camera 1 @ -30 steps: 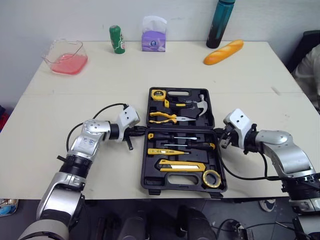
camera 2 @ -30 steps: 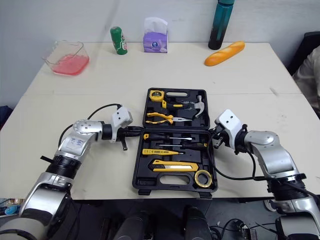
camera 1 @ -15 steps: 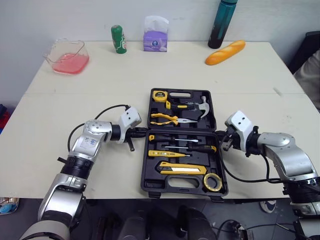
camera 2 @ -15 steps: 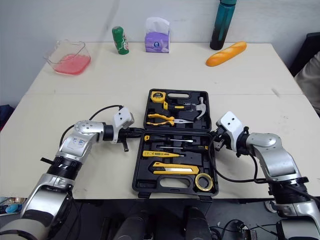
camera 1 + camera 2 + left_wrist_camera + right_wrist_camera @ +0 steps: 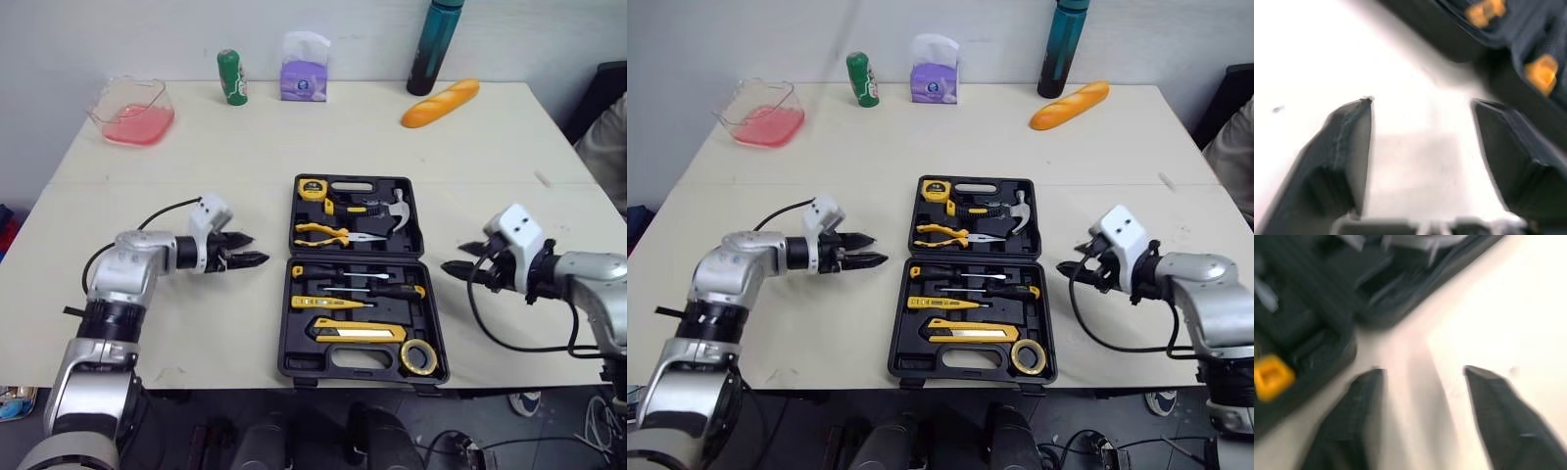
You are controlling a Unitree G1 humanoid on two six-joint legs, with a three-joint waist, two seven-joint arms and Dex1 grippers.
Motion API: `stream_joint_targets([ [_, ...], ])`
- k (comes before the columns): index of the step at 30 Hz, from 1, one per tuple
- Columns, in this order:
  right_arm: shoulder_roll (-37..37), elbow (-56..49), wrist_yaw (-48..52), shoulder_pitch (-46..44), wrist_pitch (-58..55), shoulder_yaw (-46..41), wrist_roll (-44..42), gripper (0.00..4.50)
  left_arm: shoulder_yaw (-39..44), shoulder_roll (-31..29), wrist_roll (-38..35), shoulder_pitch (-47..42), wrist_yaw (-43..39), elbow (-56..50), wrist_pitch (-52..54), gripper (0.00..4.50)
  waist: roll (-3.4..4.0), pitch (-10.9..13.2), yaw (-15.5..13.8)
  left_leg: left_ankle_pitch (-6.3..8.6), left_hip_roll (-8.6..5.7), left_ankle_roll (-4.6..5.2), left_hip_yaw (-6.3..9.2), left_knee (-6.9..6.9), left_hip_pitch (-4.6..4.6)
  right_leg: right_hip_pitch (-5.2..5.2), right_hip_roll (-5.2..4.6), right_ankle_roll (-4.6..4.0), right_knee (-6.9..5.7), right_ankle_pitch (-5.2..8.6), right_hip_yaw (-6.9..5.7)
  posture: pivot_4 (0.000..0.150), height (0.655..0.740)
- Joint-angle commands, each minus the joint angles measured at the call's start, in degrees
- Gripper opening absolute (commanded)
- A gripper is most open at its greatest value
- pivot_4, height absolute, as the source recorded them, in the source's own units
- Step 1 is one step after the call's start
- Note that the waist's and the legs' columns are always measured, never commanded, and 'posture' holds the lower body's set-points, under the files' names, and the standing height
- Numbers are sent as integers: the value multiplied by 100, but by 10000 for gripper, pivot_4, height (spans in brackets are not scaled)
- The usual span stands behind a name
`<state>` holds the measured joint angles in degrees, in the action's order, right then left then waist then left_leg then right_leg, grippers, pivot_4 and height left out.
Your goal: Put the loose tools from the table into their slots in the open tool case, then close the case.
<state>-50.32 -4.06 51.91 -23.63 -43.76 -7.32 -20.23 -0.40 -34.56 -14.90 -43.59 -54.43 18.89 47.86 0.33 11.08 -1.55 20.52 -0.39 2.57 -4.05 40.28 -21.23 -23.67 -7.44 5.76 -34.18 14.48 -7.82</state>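
The tool case (image 5: 304,364) lies open in the middle of the bench (image 5: 294,137), lid flat behind the lower half. In the lid sit a tape measure (image 5: 312,186), a hammer (image 5: 397,208) and pliers (image 5: 328,231). The lower half holds screwdrivers (image 5: 343,269), a utility knife (image 5: 358,330) and a yellow tape roll (image 5: 418,354). The left hand (image 5: 257,249) hovers near the case's left side, fingers apart and empty, pointing at it. The right hand (image 5: 453,257) is near the right side, also apart and empty.
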Motion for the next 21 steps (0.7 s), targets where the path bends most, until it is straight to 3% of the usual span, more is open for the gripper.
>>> stream_joint_targets([
  [1, 106, -147, -215, -462, -1060, -314, -563, 44431, 152, 166, -292, -594, 401, -42, 1327, 45000, -1, -1, -3, 0, -2, 1, 3, 0, -1, 2, -1, 0, 0, 0, 3, 1500, 7348],
  [8, 702, 460, -901, -1697, -2229, 137, -591, 44431, 200, 763, -270, -1328, 1153, 528, 2036, 45000, -1, -1, 47, -1, -2, -2, -5, -8, 3, -3, 4, 0, -1, 0, 3, 1500, 7348],
  [18, 1481, 1576, -1844, -2541, -2409, 417, -147, 44431, -110, 1109, -61, -1588, 1488, 1195, 1619, 45000, 0, -1, 44, -3, -4, -6, -14, -15, -1, -15, 5, 0, -2, 0, 3, 1500, 7348],
  [21, 1519, 1690, -1904, -2482, -2314, 624, 10, 45000, -394, 1059, 64, -1443, 1395, 1067, 1403, 36719, 0, -1, 39, -4, -6, -6, -16, -14, 0, -14, 3, 0, -5, 0, 5, 1500, 7348],
])
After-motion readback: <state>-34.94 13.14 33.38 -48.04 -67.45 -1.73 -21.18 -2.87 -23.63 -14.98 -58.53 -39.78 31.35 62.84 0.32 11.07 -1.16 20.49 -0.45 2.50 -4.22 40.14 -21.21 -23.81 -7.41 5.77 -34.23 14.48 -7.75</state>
